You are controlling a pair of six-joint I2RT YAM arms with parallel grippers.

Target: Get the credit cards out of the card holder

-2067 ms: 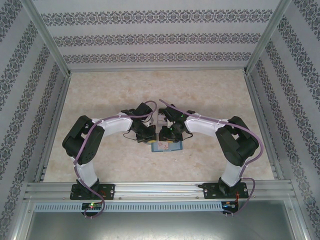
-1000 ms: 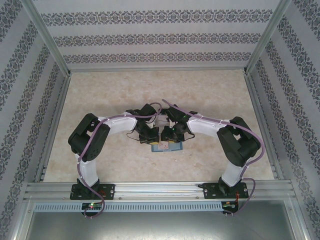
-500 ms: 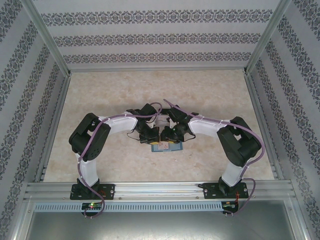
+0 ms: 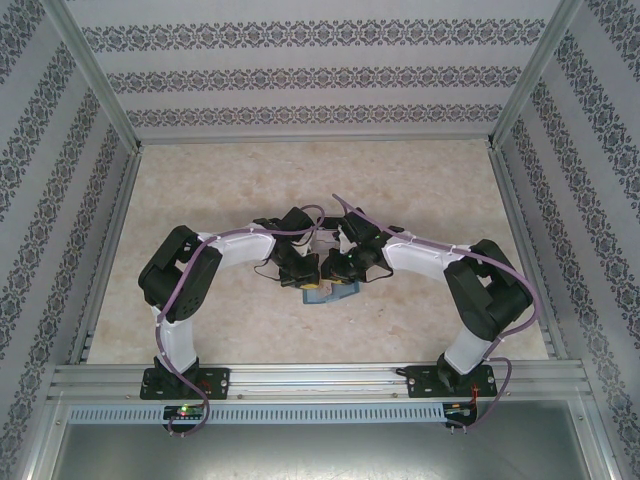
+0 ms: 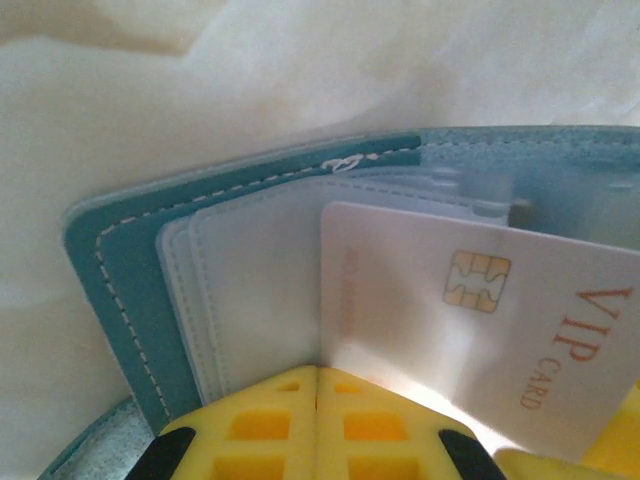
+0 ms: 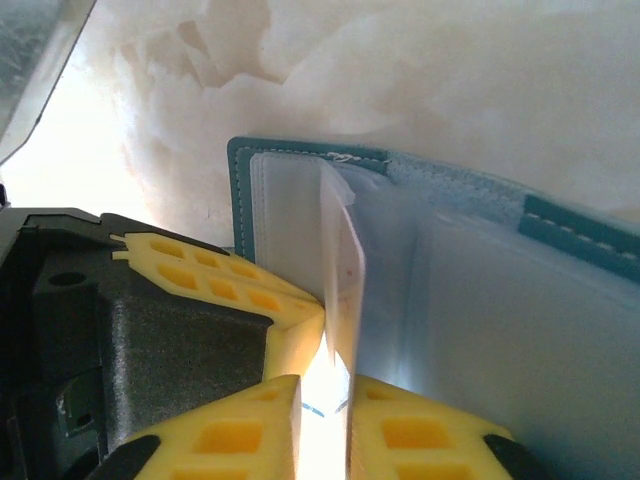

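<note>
The teal card holder [image 4: 338,293] lies open on the table between the two arms. In the left wrist view its teal cover [image 5: 110,270] frames clear sleeves, and a white credit card [image 5: 560,340] with a gold chip and "VIP CARD" lettering sticks out of a sleeve. My left gripper [image 5: 317,372] is shut, its yellow tips pressed on the sleeves beside the card. My right gripper [image 6: 325,420] straddles that card [image 6: 345,270], seen edge-on, with the jaws a narrow gap apart and light showing between one finger and the card. The holder's cover [image 6: 237,190] is bent at its spine, one half tilted up.
The left arm's yellow finger and black body [image 6: 150,330] sit close against my right gripper's left side. Both wrists [image 4: 320,265] crowd together over the holder. Patterned walls and metal rails [image 4: 110,260] enclose the marble-look tabletop [image 4: 300,180].
The right gripper's jaws have narrowed round the card's edge. The right arm's elbow has shifted slightly rightward. The left gripper has stayed shut on the holder.
</note>
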